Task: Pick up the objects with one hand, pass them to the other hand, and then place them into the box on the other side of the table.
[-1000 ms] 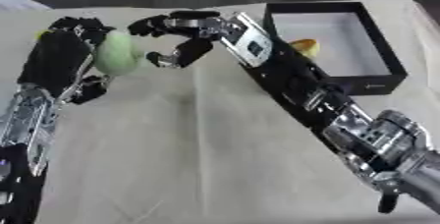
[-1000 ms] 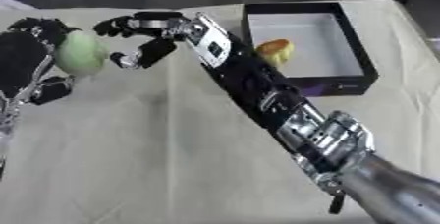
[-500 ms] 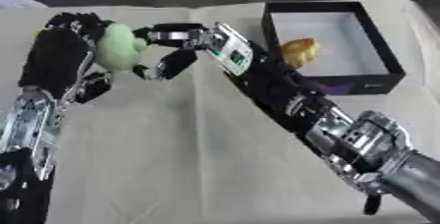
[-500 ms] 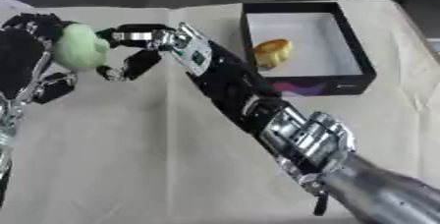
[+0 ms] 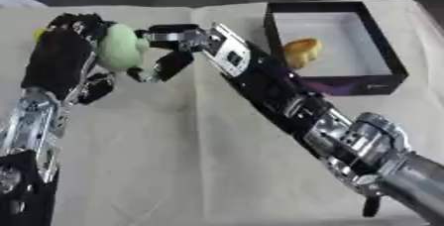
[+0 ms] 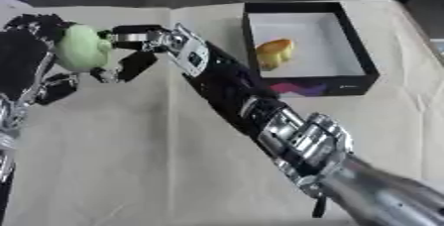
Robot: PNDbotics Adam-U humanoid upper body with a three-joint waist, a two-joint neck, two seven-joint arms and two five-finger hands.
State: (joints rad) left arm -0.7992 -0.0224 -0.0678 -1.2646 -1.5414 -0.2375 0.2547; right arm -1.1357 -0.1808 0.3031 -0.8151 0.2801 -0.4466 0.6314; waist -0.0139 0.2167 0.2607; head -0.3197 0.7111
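Left robot hand (image 5: 65, 56) cups a pale green fruit (image 5: 120, 47); the right robot hand (image 5: 169, 51), fingers spread, should enclose it fully before release.

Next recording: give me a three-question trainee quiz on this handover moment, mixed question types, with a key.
1. True or false: the black box already holds a yellow-orange object.
2. Multiple choice: the pale green object is held in
A. the left hand
B. the right hand
C. neither; it lies on the table
3. Fill in: the box lies on the robot's ____ side of the cloth-covered table.

Key
1. True. It lies inside on the white floor of the box.
2. A. The left hand's fingers curl round it, while the right hand is spread open beside it, reaching for it.
3. right.
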